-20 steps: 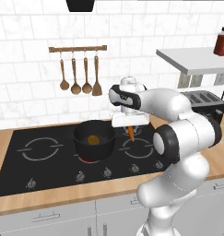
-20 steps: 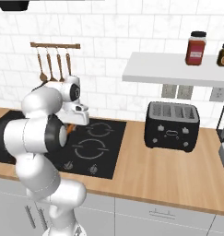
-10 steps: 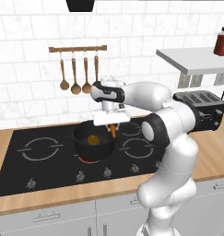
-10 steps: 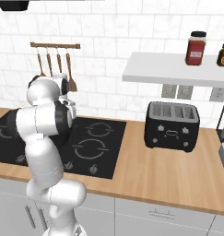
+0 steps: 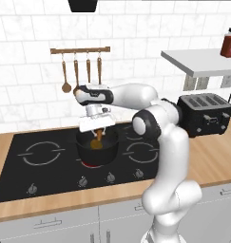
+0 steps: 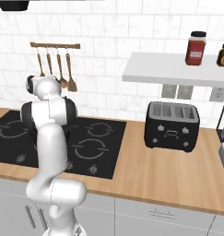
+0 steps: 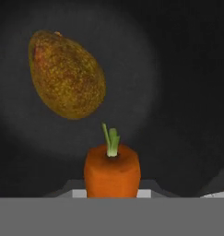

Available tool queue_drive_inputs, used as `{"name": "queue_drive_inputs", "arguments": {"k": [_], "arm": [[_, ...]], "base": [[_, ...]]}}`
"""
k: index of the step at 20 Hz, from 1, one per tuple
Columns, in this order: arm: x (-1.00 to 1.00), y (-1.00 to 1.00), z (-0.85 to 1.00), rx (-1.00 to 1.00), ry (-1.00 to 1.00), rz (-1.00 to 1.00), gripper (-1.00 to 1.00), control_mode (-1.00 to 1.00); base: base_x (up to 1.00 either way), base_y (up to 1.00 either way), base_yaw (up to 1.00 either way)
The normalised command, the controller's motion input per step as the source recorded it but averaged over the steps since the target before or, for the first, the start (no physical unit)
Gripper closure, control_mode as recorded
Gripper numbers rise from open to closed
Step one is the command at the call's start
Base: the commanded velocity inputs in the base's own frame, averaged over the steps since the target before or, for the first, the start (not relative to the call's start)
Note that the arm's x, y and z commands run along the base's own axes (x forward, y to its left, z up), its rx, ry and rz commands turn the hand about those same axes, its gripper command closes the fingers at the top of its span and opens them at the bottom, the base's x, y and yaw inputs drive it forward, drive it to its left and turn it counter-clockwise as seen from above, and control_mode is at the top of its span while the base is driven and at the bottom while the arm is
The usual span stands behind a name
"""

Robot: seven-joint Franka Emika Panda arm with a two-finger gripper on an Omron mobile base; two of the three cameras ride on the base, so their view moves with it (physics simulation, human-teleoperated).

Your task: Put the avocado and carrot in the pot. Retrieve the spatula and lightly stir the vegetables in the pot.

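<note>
The gripper (image 5: pixel 96 135) is closed on the carrot (image 7: pixel 112 170), holding it roughly level. Directly below it sits the pot (image 5: pixel 97 150), with the avocado (image 7: pixel 66 75) lying inside.

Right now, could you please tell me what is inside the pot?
An avocado lies on the dark floor of the pot. The carrot, shut in the tool, hangs over the mouth. The floor under the carrot is bare.
</note>
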Motion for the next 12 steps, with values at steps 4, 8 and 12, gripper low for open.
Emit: {"name": "queue_drive_inputs", "arguments": {"k": [4,8,12], "arm": [[0.34,0.11,-0.47,-0.08,0.01,-0.02,1.00,-1.00],[0.16,0.04,-0.33,-0.06,0.00,-0.04,1.00,-1.00],[-0.09,0.10,-0.01,0.00,0.00,-0.01,-1.00,-1.00]], "base": [[0.00,0.00,0.00],[0.00,0.00,0.00],[0.00,0.00,0.00]]}}
